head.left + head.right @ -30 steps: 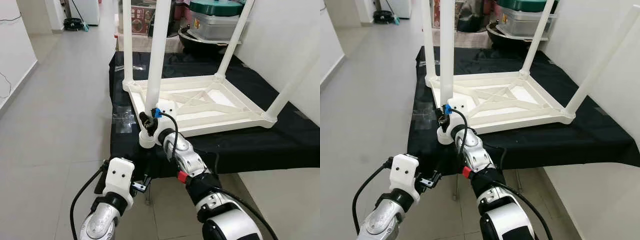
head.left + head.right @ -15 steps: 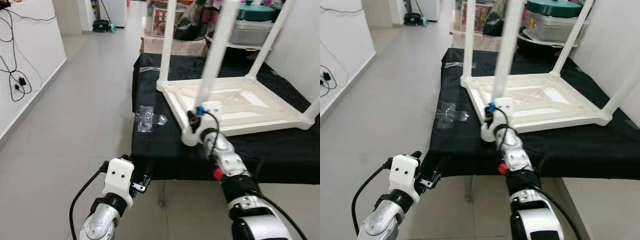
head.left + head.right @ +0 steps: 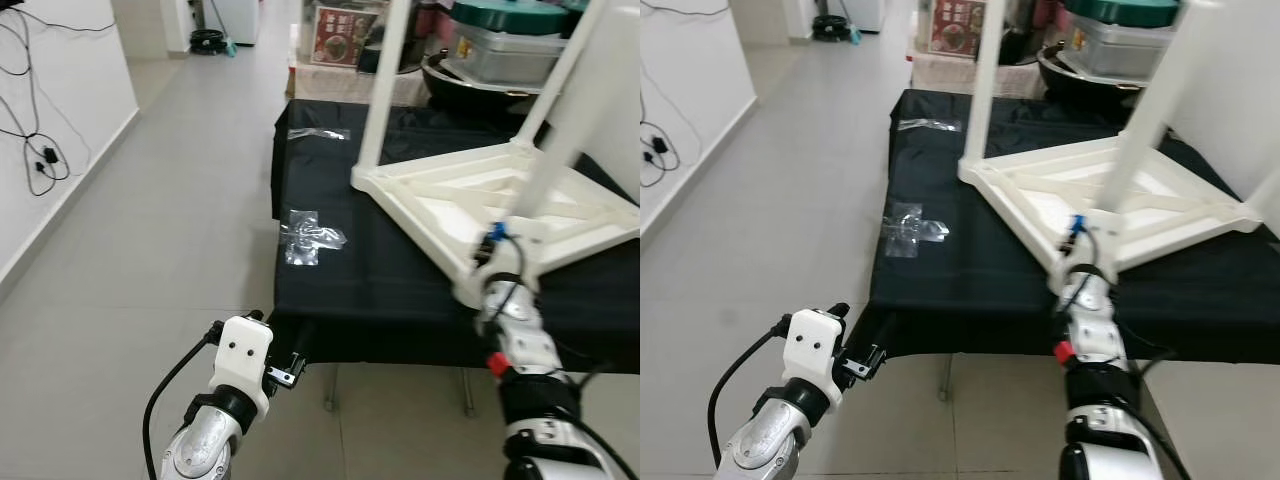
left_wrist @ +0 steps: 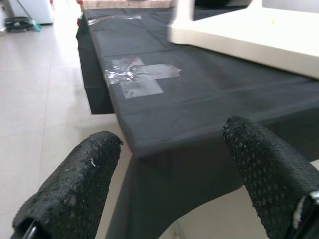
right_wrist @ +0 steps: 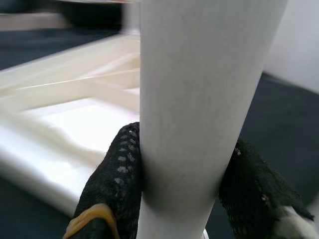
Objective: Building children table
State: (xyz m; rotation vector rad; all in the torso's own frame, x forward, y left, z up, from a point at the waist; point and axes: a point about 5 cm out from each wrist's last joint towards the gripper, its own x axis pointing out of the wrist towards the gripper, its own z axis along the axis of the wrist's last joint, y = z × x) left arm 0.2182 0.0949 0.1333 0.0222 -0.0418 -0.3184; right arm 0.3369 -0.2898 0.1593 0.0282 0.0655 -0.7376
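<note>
My right gripper (image 5: 187, 189) clamped round white table leg (image 3: 560, 120) just above corner socket, likely to seat or turn it. Upturned children's table (image 3: 470, 195) lies on black cloth (image 3: 370, 270). Left gripper (image 4: 169, 184) spread wide, idle near cloth edge. Clear tape stuck to cloth beside table.

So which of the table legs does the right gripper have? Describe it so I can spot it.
Start at the black-covered bench, where the white children's table lies upside down. The held leg rises from the table's corner closest to the robot. It alone has the right gripper clamped round its base, a blue-tipped cable beside it.
</note>
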